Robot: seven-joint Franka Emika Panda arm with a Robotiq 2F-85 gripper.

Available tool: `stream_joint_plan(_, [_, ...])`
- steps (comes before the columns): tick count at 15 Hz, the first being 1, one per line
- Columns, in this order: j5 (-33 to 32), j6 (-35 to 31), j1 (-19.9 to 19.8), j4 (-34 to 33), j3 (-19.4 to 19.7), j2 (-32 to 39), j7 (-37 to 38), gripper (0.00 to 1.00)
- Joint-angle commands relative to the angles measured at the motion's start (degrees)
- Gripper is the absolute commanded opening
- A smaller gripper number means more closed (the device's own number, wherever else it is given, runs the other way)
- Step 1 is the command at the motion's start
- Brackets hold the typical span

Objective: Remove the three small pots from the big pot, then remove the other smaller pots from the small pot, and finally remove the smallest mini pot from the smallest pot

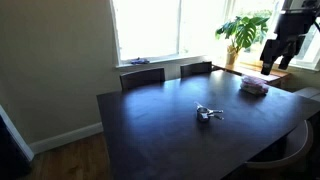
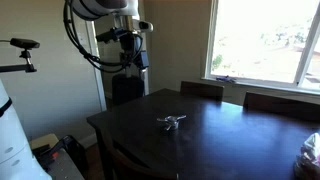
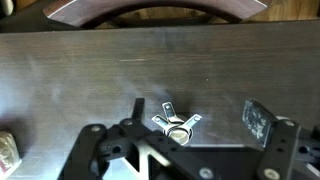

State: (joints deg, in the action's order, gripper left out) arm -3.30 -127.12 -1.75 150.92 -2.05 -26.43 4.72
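Note:
The tiny silver pots sit nested in one cluster with thin handles sticking out, near the middle of the dark table (image 1: 160,125), and show in both exterior views (image 1: 207,113) (image 2: 170,122). In the wrist view the big pot (image 3: 177,130) holds the small pots; I cannot tell them apart. My gripper (image 3: 196,112) is open and empty. It hangs high above the table, well away from the pots, in both exterior views (image 1: 273,60) (image 2: 132,62). In the wrist view the pots lie between its fingers, nearer the left one.
A pinkish stack of flat things (image 1: 254,86) lies near one table edge, also in the wrist view (image 3: 8,150). Two dark chairs (image 1: 142,77) (image 1: 196,69) stand at the window side. A potted plant (image 1: 243,30) stands by the window.

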Motion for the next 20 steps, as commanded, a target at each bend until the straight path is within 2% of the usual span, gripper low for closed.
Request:
stream_joint_plan(1, [-0.1, 0.1, 0.2, -0.1, 0.2, 0.0, 0.1, 1.00])
stream_joint_plan(9, [0.1, 0.4, 0.2, -0.5, 0.2, 0.5, 0.1, 1.00])
stream_joint_plan(14, [-1.0, -2.1, -0.7, -5.7, -1.3, 9.4, 6.1, 1.00])
stream_joint_plan(20, [-1.3, -7.3, 0.1, -15.2, -0.5, 23.7, 5.9, 1.00])
